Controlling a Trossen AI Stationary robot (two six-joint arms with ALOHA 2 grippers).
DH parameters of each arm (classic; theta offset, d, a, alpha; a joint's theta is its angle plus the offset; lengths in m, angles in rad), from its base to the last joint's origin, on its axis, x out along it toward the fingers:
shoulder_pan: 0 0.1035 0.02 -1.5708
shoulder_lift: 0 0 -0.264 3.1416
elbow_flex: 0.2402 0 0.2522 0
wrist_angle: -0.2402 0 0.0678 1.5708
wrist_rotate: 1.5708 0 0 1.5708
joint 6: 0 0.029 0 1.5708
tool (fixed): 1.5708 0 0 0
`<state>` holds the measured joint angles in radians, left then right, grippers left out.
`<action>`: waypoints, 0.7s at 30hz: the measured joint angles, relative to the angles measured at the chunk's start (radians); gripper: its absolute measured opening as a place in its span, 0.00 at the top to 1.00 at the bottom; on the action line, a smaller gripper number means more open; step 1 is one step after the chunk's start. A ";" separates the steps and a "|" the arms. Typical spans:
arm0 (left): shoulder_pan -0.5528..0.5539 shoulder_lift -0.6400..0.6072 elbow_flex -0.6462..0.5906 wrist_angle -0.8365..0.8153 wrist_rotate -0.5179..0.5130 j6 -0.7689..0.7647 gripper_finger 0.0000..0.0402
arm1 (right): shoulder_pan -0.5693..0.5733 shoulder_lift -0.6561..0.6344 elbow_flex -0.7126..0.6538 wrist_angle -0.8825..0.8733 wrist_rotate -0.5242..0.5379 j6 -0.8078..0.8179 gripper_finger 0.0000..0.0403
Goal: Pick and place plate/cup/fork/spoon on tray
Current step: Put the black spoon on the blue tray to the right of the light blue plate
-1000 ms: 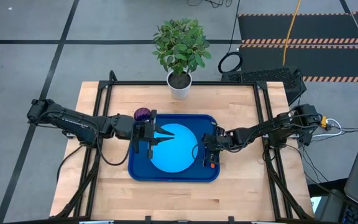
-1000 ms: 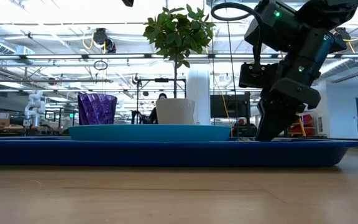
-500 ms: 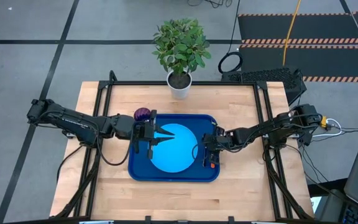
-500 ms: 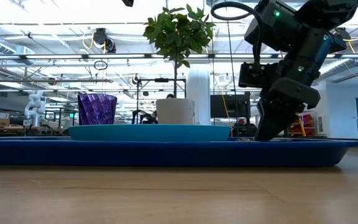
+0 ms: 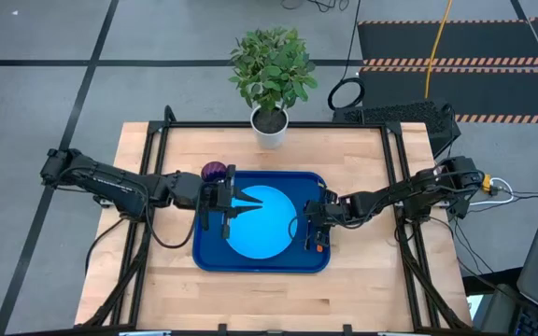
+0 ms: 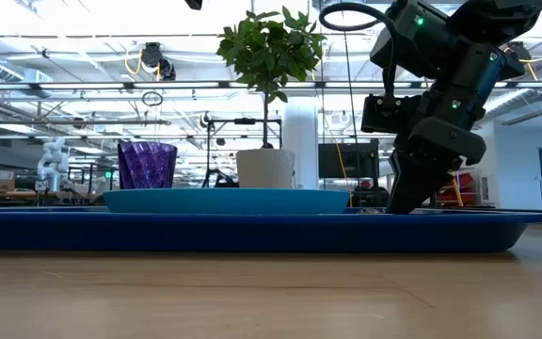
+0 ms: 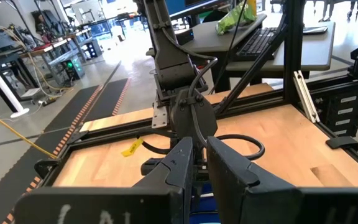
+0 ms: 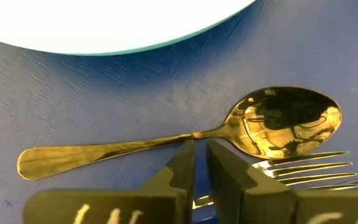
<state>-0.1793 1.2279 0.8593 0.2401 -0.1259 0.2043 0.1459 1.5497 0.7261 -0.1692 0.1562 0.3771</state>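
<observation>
The dark blue tray (image 5: pixel 260 257) lies mid-table with the light-blue plate (image 5: pixel 261 224) on it. Beside the plate, on the tray's right part, lie the metal spoon (image 8: pixel 185 140), bowl up, and the fork (image 8: pixel 309 168), whose orange handle (image 5: pixel 319 247) shows past my right gripper (image 5: pixel 310 230). That gripper (image 8: pixel 201 146) is shut and slants down over the spoon's neck and the fork. My left gripper (image 5: pixel 250 200) hovers shut and level above the plate. The purple cup (image 5: pixel 214 171) stands on the tray at its far left corner. My right gripper's shut fingers (image 8: pixel 182 165) stand over the fork's neck (image 8: pixel 196 201), which passes crosswise beneath them, with their tips close to the spoon's neck. Whether they touch either piece I cannot tell. Both pieces lie flat on the tray.
A potted plant in a white pot (image 5: pixel 270 128) stands at the table's far edge, behind the tray. Bare wood (image 5: pixel 362 168) lies to the tray's left, right and near sides. Black frame rails (image 5: pixel 395 159) border the table.
</observation>
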 joint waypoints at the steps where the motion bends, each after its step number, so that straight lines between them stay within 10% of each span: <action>1: 0.000 0.000 0.000 0.000 0.000 0.000 0.87 | 0.000 0.000 0.000 0.000 -0.002 0.000 0.92; 21: 0.000 0.000 0.000 0.000 0.000 0.002 0.87 | 0.000 0.045 0.001 0.064 -0.022 -0.020 0.92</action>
<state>-0.1793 1.2278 0.8597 0.2401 -0.1257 0.2058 0.1455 1.5951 0.7273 -0.1053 0.1344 0.3571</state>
